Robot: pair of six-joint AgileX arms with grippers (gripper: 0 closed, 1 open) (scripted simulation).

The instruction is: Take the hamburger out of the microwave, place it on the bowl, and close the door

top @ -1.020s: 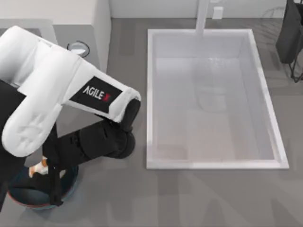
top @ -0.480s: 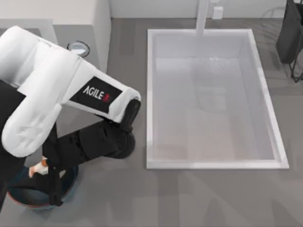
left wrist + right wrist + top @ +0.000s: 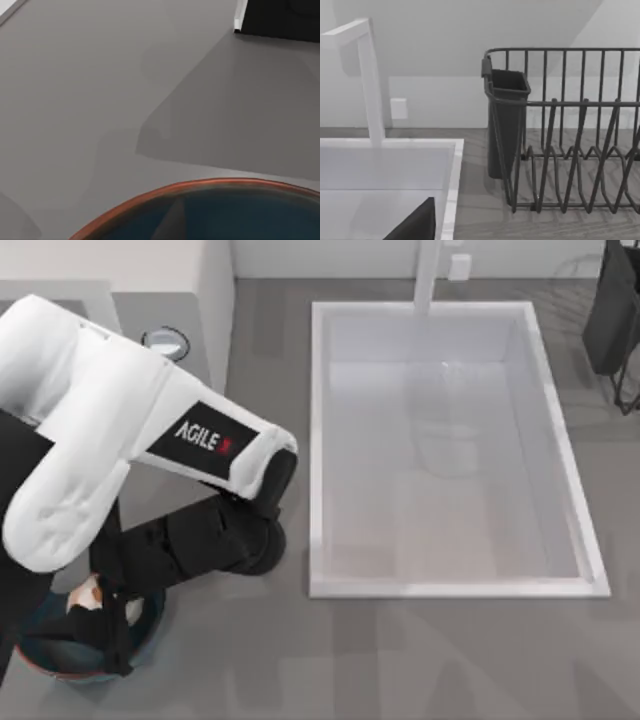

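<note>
The teal bowl (image 3: 146,624) with its reddish-brown rim sits near the front left corner of the table, and its rim also curves through the left wrist view (image 3: 200,186). The whitish hamburger (image 3: 86,594) is over roughly the bowl's middle, touching my black left gripper (image 3: 105,625), which hangs over the bowl. The off-white microwave (image 3: 150,265) stands at the back left, with one round dial (image 3: 165,340) visible. My left arm hides most of its front, so I cannot tell how the door stands.
A white rectangular sink (image 3: 318,440) with a tap (image 3: 428,275) fills the middle and right of the table. A dark dish rack (image 3: 570,130) with a cutlery cup (image 3: 506,120) stands at the back right. Bare grey counter lies along the front edge.
The hamburger has shifted slightly right over the bowl and shows more of its whitish top. The left gripper has stayed in place. The sink and rack are as before.
</note>
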